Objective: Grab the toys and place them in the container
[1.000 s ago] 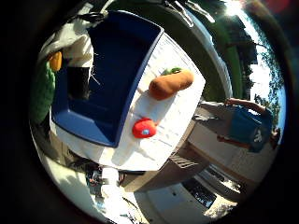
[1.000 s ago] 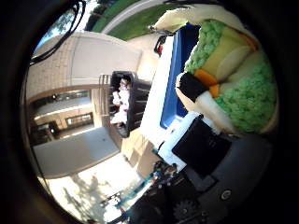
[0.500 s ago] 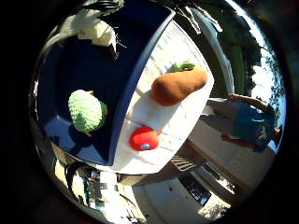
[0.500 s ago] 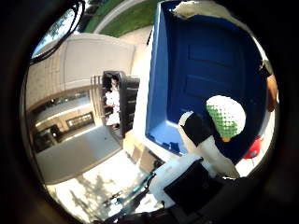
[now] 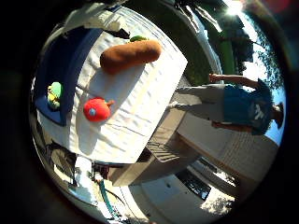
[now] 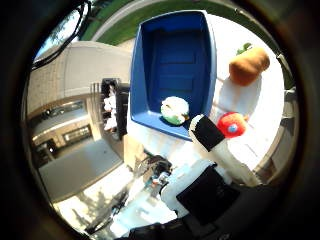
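Your hand (image 6: 215,150) holds nothing, fingers straight. The green plush toy (image 6: 174,110) lies in the blue bin (image 6: 172,55). The red toy (image 5: 96,109) and brown carrot toy (image 5: 130,55) lie on the white table (image 5: 140,107).

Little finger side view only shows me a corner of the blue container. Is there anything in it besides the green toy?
Observer: No. The thumb side view shows the whole container, and only the green toy lies in it.
Operator: Can you see the hand?
Observer: Yes. A finger of the hand sticks out straight, holding nothing.
Operator: Where is it pointing?
Observer: Between the container's near corner and the red toy on the table.
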Available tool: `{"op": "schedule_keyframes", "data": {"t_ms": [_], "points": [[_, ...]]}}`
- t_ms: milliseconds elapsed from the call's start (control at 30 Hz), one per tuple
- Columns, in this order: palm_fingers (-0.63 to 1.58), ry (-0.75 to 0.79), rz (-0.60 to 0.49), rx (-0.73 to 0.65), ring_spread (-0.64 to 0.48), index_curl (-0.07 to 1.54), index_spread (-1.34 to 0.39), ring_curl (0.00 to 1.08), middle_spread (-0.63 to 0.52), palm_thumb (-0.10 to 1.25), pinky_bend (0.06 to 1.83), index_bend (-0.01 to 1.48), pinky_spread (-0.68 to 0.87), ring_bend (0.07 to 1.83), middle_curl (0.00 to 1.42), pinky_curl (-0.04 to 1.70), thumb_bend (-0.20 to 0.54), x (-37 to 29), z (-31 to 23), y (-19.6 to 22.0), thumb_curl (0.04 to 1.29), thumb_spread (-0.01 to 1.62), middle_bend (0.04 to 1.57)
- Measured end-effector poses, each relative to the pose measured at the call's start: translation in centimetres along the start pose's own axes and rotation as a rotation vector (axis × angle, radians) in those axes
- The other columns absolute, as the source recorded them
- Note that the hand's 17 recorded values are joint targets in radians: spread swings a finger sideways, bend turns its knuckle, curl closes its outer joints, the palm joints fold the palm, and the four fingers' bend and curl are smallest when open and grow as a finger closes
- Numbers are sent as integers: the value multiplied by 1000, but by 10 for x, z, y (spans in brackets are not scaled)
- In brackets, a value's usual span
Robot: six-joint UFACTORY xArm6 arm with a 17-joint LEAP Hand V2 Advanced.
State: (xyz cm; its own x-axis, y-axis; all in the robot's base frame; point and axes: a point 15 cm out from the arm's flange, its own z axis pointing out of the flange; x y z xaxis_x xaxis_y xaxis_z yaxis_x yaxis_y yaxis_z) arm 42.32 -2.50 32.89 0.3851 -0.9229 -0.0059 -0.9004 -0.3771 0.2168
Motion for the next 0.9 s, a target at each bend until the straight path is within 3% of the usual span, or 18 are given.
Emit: {"op": "schedule_keyframes", "data": {"t_ms": [100,267,733,900], "points": [[139,-5,26,-65,273,213,-170,309,83,656,676,199,488,474,358,337,-27,32,31,26,344,1126,191],[135,10,36,-111,268,249,-158,304,73,657,644,190,487,424,357,316,-27,48,66,36,342,1124,182],[139,-3,-33,-196,267,263,-115,309,70,663,626,158,481,400,353,277,-26,30,171,24,337,1110,192],[449,-2,-45,-213,225,246,-102,351,-6,665,647,140,468,587,388,252,-28,22,179,18,337,1109,264]]}}
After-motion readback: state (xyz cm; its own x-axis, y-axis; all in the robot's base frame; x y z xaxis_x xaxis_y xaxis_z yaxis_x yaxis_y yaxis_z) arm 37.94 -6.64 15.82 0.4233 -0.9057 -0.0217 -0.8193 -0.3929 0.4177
